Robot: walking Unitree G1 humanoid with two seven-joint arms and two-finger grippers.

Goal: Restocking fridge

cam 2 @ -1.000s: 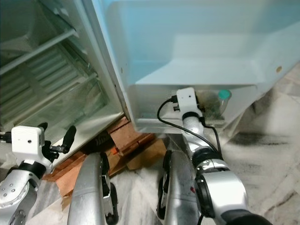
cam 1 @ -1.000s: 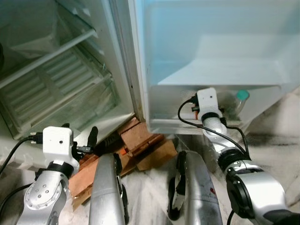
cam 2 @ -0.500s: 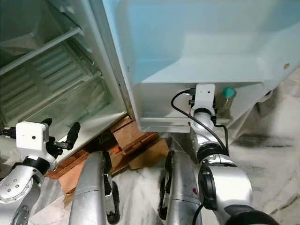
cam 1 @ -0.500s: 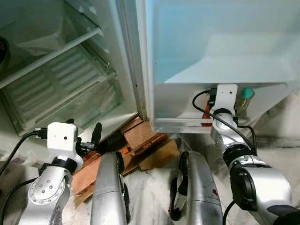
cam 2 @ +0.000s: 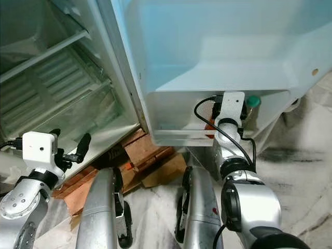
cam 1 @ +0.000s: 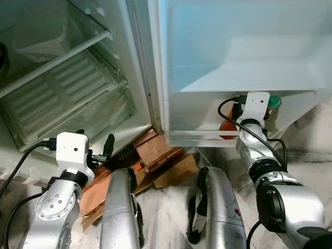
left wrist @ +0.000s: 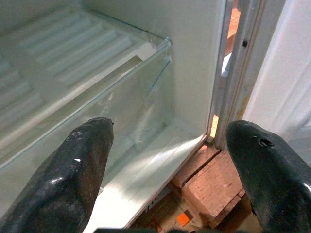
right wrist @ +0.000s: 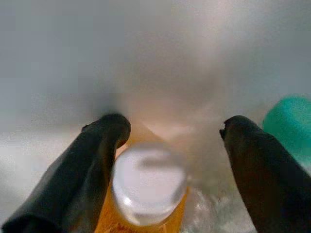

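Two claws: one busy at the door bin, one waiting low by the fridge body.
Right claw (right wrist: 167, 145): fingers apart, straddling a bottle (right wrist: 148, 189) with orange contents and a white cap; one finger (right wrist: 92, 165) sits right against the cap's side, the other stands clear of it. Nothing is clamped.
Why so: I'd say the wide spread suits either letting the bottle go or closing in on it; which one I cannot tell from here.
Bottle's place: down in the lowest door bin (cam 1: 197, 136), upright, its orange showing beside the right wrist (cam 1: 256, 106) from the head view.
Neighbour: a second bottle with a green cap (right wrist: 289, 121) stands just beside it in the same bin, on the outer side. Tall things are kept standing by the bin's front wall, which likely explains the choice of spot.
Left claw (left wrist: 170, 145): fingers wide apart, holding nothing, pointed at the fridge's lower corner near the clear drawer (left wrist: 121, 92).
Why so: judged idle, kept out of the working arm's way.
Fridge (cam 1: 62, 78): door open, glass shelf and ribbed drawer lid visible, a dark round pot or bowl on the shelf at the left edge of the head view.
Underneath: bricks (cam 1: 155, 153) and wood scraps prop the fridge base off the marble floor (cam 1: 166, 207).
Risk: a nudge sideways could knock the green-capped bottle.
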